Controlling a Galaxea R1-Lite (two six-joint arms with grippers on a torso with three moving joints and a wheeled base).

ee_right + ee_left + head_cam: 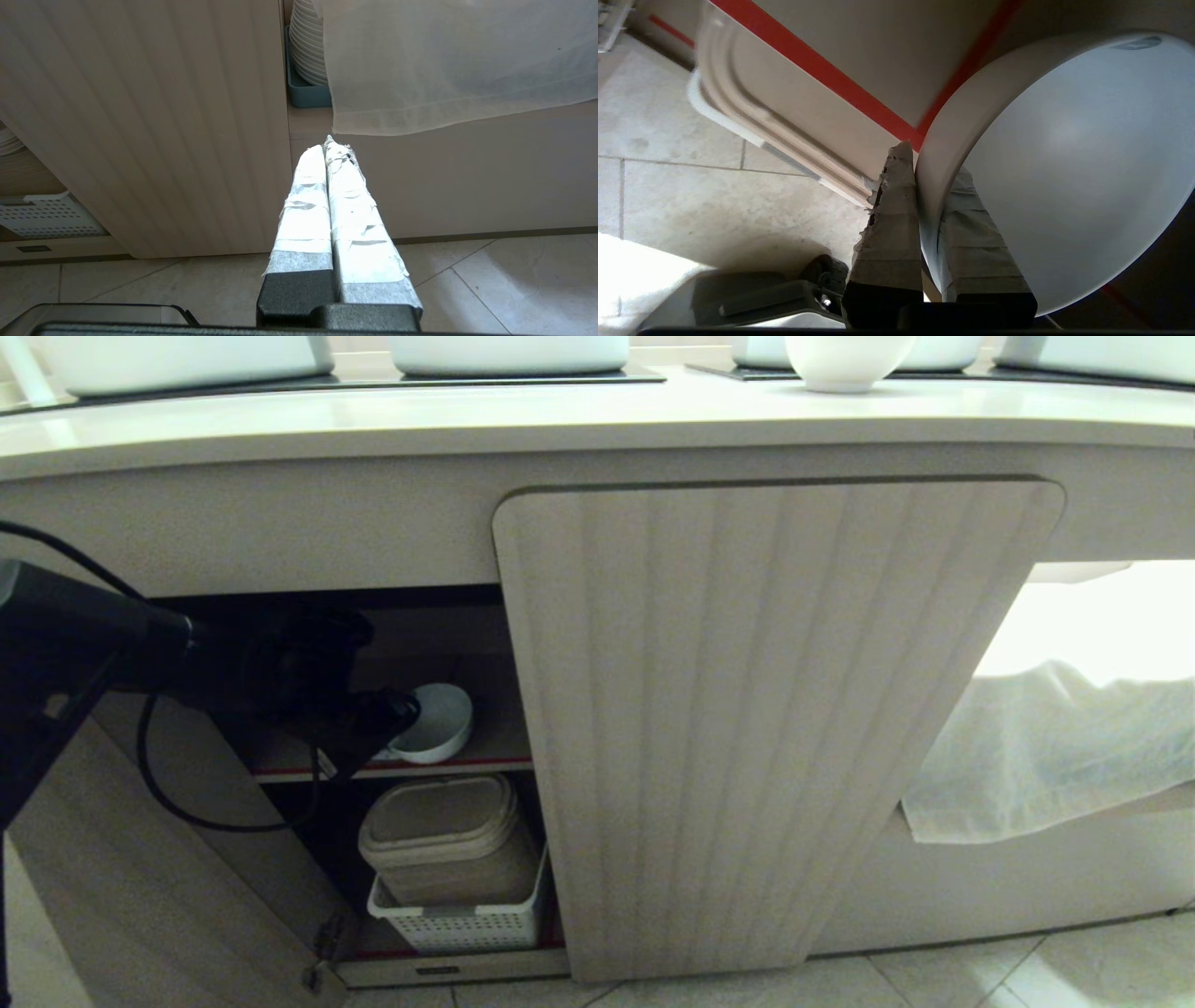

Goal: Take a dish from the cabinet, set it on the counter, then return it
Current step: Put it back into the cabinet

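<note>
Bowl point(437, 719): tilted at cabinet point(775, 728) shelf, nine o'clock of closed door.
Left gripper point(930, 163): clamping bowl rim.
Right gripper point(329, 147): fingers pressed together, empty.

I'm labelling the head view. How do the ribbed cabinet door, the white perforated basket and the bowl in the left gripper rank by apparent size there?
1. ribbed cabinet door
2. white perforated basket
3. bowl, pinched at its rim by the left gripper

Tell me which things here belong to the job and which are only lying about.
Job: small round white ceramic bowl gripped by left hand; beige ribbed cabinet; cream counter.
Lying about: white perforated basket; white cloth; second white bowl.
</note>
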